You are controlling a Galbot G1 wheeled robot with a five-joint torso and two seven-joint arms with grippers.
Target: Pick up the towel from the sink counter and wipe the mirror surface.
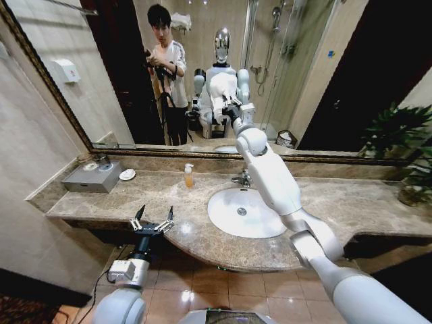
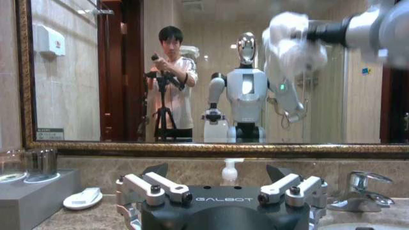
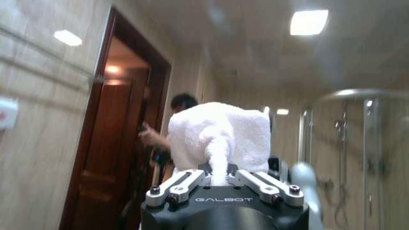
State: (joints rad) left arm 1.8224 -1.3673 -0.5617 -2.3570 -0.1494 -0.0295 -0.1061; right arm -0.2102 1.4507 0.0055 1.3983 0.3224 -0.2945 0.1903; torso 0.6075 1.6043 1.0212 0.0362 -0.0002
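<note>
The right gripper [image 3: 221, 181] pinches the towel [image 3: 221, 134] against the mirror [image 1: 101, 81]; the left gripper [image 1: 152, 217] hovers spread above the sink counter [image 1: 169, 229].

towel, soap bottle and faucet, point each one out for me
towel [image 3: 221, 136]: right wrist view, middle of the white cloth above the gripper.
soap bottle [image 1: 188, 177]: head view, its amber body.
faucet [image 2: 359, 190]: left wrist view, chrome spout body.

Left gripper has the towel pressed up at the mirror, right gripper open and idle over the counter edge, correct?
Arms swapped. The right gripper holds the towel up at the mirror, per the right wrist view; the left gripper is the open, idle one over the counter edge.
</note>
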